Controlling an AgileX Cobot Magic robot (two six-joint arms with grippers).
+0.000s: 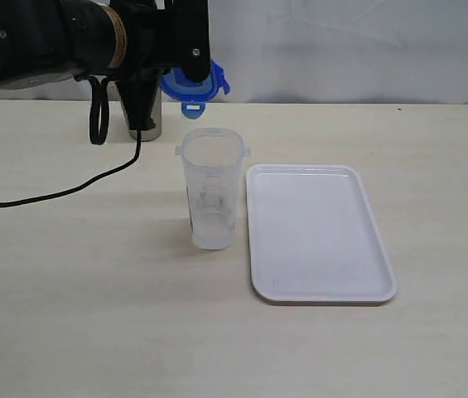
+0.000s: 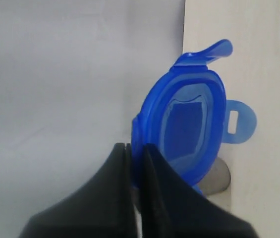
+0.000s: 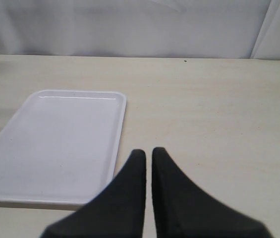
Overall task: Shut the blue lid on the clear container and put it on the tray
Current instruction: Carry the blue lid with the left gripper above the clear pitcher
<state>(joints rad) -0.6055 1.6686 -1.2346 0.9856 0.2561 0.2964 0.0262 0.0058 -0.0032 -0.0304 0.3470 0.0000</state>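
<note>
Now my left pincer [image 2: 136, 146] grips the bright blue plastic lid [image 2: 189, 124]; the tall clear plastic container [image 1: 211, 186] stands at its six o'clock.

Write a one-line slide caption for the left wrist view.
Left gripper grips the blue lid by its rim, flaps splayed, with the steel cup partly hidden behind it.

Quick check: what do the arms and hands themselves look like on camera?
Left arm: bulky black casing, a tan band, a black cable draped over the table. Both the left hand and right hand have matte black, tapering pointed fingers.
</note>
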